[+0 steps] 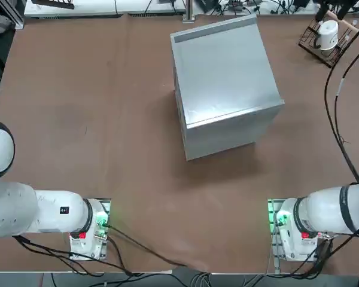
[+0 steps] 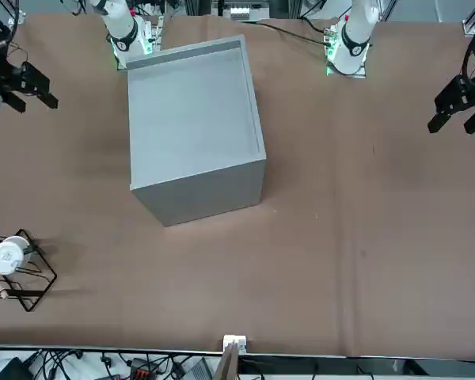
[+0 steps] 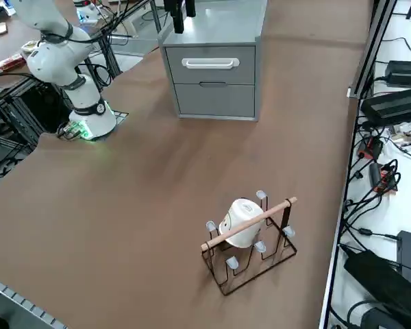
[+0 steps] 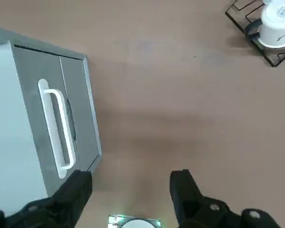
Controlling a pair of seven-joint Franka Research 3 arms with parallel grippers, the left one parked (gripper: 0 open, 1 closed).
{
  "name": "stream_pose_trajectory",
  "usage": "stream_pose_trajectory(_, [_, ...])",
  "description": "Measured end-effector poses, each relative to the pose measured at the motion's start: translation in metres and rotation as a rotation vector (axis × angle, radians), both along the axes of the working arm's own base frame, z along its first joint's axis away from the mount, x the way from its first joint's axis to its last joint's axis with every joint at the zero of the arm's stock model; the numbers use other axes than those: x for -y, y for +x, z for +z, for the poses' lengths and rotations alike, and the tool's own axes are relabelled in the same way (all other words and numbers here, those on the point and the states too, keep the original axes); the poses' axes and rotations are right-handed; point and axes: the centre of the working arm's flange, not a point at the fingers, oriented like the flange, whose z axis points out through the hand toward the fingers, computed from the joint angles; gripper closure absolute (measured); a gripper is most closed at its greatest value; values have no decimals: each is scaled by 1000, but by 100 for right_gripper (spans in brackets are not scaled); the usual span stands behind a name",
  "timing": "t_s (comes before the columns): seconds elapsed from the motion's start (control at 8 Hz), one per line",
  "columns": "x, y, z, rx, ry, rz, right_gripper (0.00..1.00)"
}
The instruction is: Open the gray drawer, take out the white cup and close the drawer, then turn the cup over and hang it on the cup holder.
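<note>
The gray drawer [image 3: 211, 65] with its white bar handle [image 4: 54, 128] sits flush shut in the front of the gray cabinet [image 1: 224, 84]. At the table's far right corner, the white cup [image 3: 241, 223] [image 1: 328, 34] [image 2: 6, 255] [image 4: 278, 21] hangs tilted on the dark wire cup holder [image 3: 253, 264] [image 1: 317, 45] under its wooden bar. My right gripper [image 4: 131, 183] [image 2: 30, 89] is raised high over the table between cabinet and rack. It is open, holds nothing and is well apart from both.
Bare brown table lies between the cabinet and the cup holder. Cables [image 1: 335, 107] trail across the table's right side. Electronics and cords [image 3: 390, 103] crowd a white surface beyond the far edge. The right arm's base [image 1: 290, 230] is bolted at the near edge.
</note>
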Motion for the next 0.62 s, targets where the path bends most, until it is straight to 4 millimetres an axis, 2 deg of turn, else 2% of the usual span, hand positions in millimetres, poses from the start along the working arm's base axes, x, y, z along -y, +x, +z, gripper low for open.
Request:
stream_pose_trajectory(0.25, [-7,4,3,35,-1,-2,0])
stream_pose_trajectory(0.62, [-7,8,0,43,-8,-4,0])
